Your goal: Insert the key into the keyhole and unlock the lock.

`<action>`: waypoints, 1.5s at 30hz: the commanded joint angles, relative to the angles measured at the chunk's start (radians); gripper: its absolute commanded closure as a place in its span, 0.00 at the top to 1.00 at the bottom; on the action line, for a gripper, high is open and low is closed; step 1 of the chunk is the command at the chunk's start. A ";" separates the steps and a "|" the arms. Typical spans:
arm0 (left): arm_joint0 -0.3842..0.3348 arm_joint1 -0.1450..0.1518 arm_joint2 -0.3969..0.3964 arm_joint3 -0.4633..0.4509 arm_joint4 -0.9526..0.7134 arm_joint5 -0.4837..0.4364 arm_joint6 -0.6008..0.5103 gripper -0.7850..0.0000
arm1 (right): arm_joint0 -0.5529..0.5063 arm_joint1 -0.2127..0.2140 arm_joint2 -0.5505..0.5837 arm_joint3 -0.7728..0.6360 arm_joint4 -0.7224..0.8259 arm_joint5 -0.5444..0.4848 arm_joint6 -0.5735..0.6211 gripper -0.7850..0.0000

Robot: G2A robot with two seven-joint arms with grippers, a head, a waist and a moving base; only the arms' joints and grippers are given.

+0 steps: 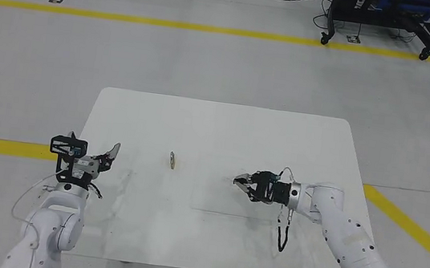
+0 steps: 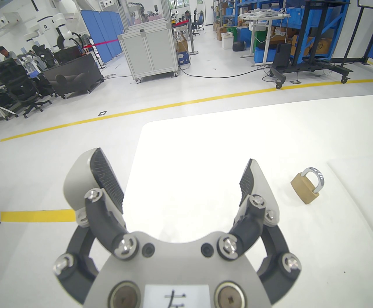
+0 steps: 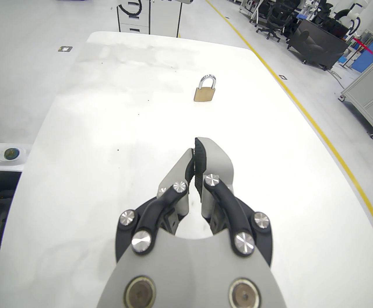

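A brass padlock (image 1: pixel 172 159) with a silver shackle rests on the white table (image 1: pixel 223 131) near its middle, also seen in the left wrist view (image 2: pixel 306 187) and the right wrist view (image 3: pixel 205 92). My left gripper (image 1: pixel 106 155) hovers open and empty at the table's left edge (image 2: pixel 174 175), with the padlock off to one side. My right gripper (image 1: pixel 238 181) is to the right of the padlock and points at it, tips a short way off. Its fingers (image 3: pixel 201 159) are pressed shut, with just a thin metal sliver of the key (image 3: pixel 192 149) showing between the pads.
A black strap (image 1: pixel 282 233) hangs from the right wrist over the table. Around the table lies bare floor with yellow lines (image 1: pixel 212 28). A black equipment stand (image 1: pixel 382 21) is far behind.
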 commanded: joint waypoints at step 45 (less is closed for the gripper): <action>-0.334 0.017 0.094 0.113 -1.714 -0.413 -0.870 1.00 | -0.015 -0.013 -0.035 -0.143 0.274 -0.091 -0.166 0.00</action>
